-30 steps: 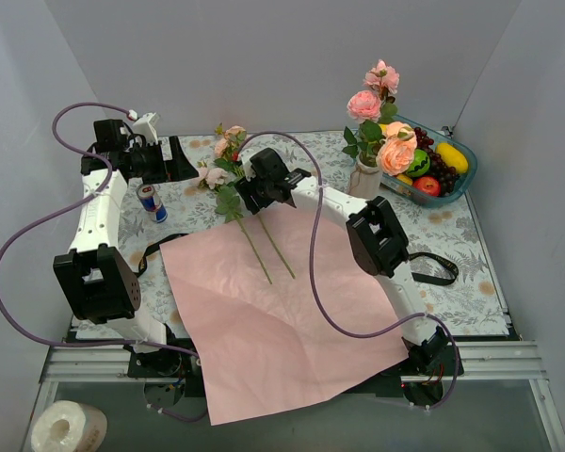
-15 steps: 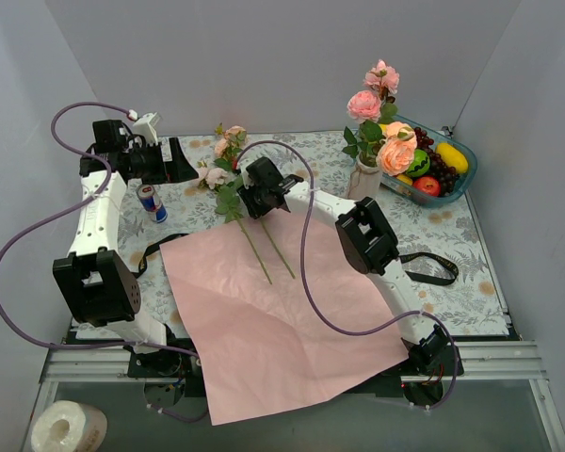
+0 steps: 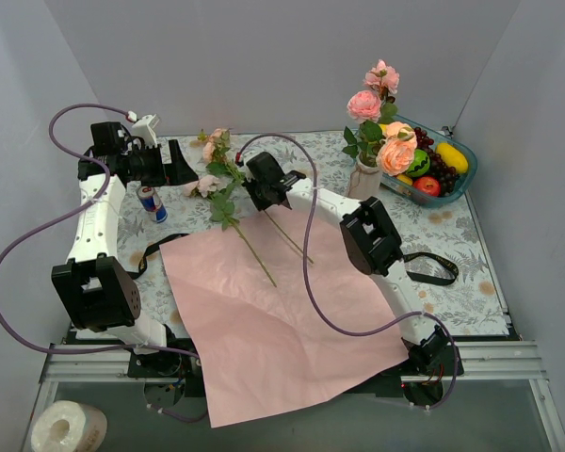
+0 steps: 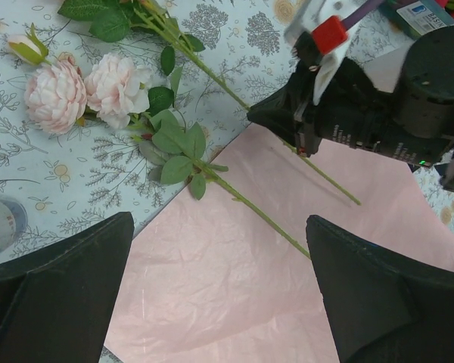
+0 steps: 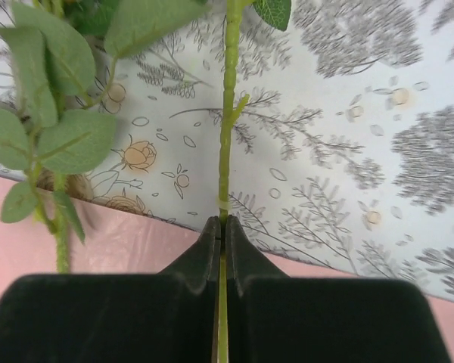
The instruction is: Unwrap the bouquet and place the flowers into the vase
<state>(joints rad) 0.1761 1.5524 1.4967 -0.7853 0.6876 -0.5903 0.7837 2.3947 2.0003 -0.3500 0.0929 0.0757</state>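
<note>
The right hand (image 5: 222, 227) is squeezed shut on one thin green stem (image 5: 227, 136), and the stem runs straight out past its tips over the desk (image 5: 348, 151). The pinch is small and the stem looks smooth, so it could slip or spin when the hand lifts. The bloom (image 3: 211, 141) far out in front of the hand could droop and pull the stem loose. Just to the hand's left, the leaves (image 5: 38, 128) of the second flower (image 4: 117, 83) lie close to the held stem. I cannot tell if they touch, but if they hook together, a lift may drag that flower along too. The tail of the stem lies behind the hand on the pink paper (image 3: 273, 320) and could snag there. The vase (image 3: 364, 179) stands well off to the hand's right. It has a narrow neck and roses (image 3: 395, 155) already in it, so a bad aim could bump it over toward the fruit bowl (image 3: 447, 174). The left hand (image 4: 218, 227) hangs wide open and holds nothing.
</note>
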